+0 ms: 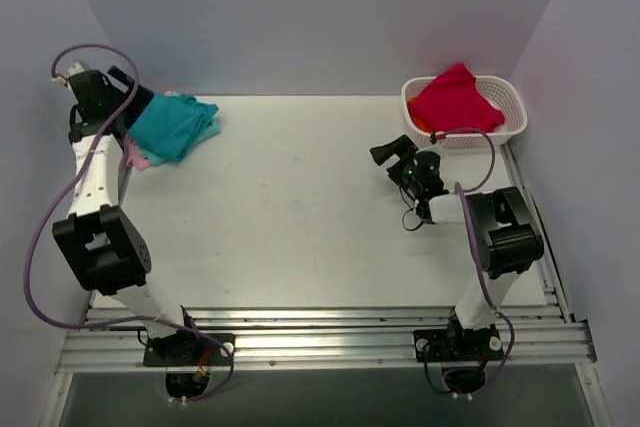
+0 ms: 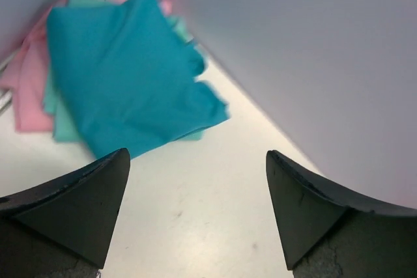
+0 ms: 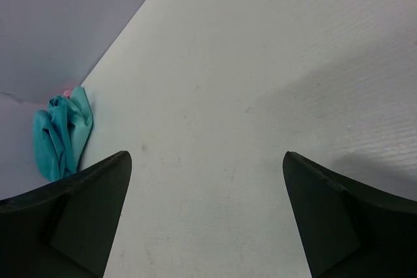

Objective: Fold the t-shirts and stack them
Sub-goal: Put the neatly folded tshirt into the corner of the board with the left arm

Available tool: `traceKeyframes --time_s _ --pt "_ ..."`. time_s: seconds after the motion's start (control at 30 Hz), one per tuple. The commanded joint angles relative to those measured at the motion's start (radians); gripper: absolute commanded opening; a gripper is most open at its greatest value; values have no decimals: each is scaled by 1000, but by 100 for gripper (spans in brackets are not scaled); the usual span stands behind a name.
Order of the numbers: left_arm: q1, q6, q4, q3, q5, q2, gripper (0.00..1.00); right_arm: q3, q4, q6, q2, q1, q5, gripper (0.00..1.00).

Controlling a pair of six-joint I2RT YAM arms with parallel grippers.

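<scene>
Atop pink shirt (image 2: pixel 26 89) and mint shirt (image 2: pixel 65 128), soft teal shirt (image 2: pixel 124 69) lies folded.

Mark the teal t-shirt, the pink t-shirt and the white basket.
teal t-shirt (image 2: pixel 127 76): left wrist view, middle of its folded top face.
pink t-shirt (image 2: pixel 26 96): left wrist view, strip sticking out at the stack's left side.
white basket (image 1: pixel 516 109): top external view, its right wall.

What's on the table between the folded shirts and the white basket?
Only bare table between the folded shirts and the white basket, seen in the top view; the right pincer hangs just nearer.
</scene>
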Motion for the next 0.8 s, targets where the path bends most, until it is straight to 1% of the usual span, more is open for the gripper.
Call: traceKeyframes --time_s 0.0,0.03,0.1,0.17,0.2,0.23,0.27,0.3,0.33,0.37,0.4,0.43,0.47,0.53,0.63,0.67,0.73,0.77 --pt "-28 20 218 -70 -26 -185 94 81 -127 -104 -115 60 73 97" --pt "-28 15 236 -90 -26 -245 94 97 -159 -122 -128 77 94 99" --pt "-41 12 281 -156 -26 -304 94 138 -231 -173 -168 130 149 100" --pt "-71 15 292 -199 -55 -393 94 160 -244 -203 -210 186 159 100" --pt "-109 21 296 -263 -65 -425 94 166 -247 -216 -229 209 159 100" --pt "-132 30 304 -303 -66 -490 94 175 -253 -254 -246 236 162 100" --pt "-158 38 312 -347 -93 -524 94 187 -265 -280 -264 264 162 100" --pt "-176 44 334 -393 -97 -560 94 221 -307 -309 -298 331 194 100" --pt "-214 68 345 -491 -94 -627 94 239 -327 -341 -313 368 199 100" --pt "-227 79 412 -544 -82 -658 94 261 -351 -421 -329 404 194 100" --pt "-232 82 433 -596 -56 -690 94 285 -405 -458 -356 440 194 100" --pt "-235 72 450 -681 -37 -747 94 319 -425 -489 -367 509 208 100" --pt "-236 73 465 -713 -26 -772 94 328 -436 -531 -378 534 214 100" --pt "-247 102 462 -750 -22 -831 94 348 -450 -547 -395 583 219 100" --pt "-279 174 378 -736 -66 -856 94 365 -471 -570 -399 611 223 100" --pt "-287 185 317 -719 -93 -858 94 370 -479 -573 -401 625 240 100" --pt "-292 216 301 -721 -109 -870 94 361 -473 -616 -407 645 255 100" --pt "-295 227 322 -731 -121 -875 94 365 -480 -630 -406 672 306 100"
